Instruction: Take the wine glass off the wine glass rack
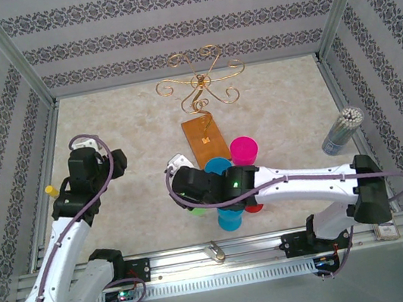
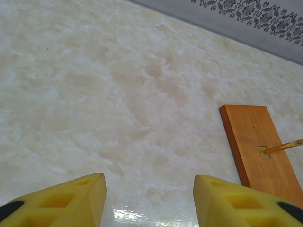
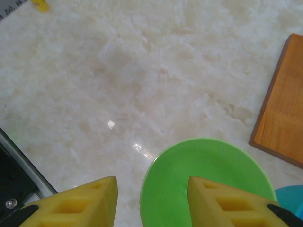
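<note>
The wine glass rack (image 1: 202,82) stands at the back middle, its curled gold arms bare, on an orange-brown wooden base (image 1: 205,139). That base (image 2: 258,146) also lies to the right of my open left gripper (image 2: 149,198). Several coloured wine glasses stand in front of the base: pink (image 1: 245,149), blue (image 1: 219,166), cyan (image 1: 230,219). A green wine glass (image 3: 206,184) shows as a round disc from above. My right gripper (image 3: 152,198) hangs open over its left edge, one finger (image 3: 222,203) above it. From above, the right gripper (image 1: 177,164) reaches left and the left gripper (image 1: 91,144) hovers far left.
A tube of thin sticks (image 1: 342,131) stands at the right wall. A small yellow object (image 1: 51,191) lies by the left frame. Patterned walls and metal posts close in the table. A rail (image 1: 219,259) runs along the near edge.
</note>
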Robot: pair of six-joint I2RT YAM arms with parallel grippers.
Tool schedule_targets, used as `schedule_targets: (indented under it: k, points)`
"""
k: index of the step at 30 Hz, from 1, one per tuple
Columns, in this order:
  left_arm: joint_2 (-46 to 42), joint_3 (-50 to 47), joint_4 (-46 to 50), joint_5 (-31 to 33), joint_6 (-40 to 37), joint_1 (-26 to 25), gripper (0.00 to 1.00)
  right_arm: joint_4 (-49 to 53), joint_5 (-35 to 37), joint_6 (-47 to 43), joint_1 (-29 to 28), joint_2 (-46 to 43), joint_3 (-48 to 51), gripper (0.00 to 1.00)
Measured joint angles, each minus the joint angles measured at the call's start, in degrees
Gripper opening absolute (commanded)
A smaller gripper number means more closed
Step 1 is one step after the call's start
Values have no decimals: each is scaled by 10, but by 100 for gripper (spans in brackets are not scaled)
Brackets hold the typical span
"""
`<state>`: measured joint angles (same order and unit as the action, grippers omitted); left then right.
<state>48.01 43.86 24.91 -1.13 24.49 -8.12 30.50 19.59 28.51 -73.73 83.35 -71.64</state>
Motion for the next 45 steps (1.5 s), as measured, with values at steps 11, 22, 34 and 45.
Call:
schedule_targets:
  k: [11,22,34,45]
  points:
    - [40,24,2,-22,-3,0,50,1,10,-1,36,-100,11,44]
    - [133,61,2,-36,-14,0,52,40,7,2,209,-292,126,48]
    - [184,76,-31,-12,-37,0,58,10,-88,-48,528,-338,241,50]
    - [224,45,-114,38,-65,0,100,-169,-146,-130,671,-218,327,98]
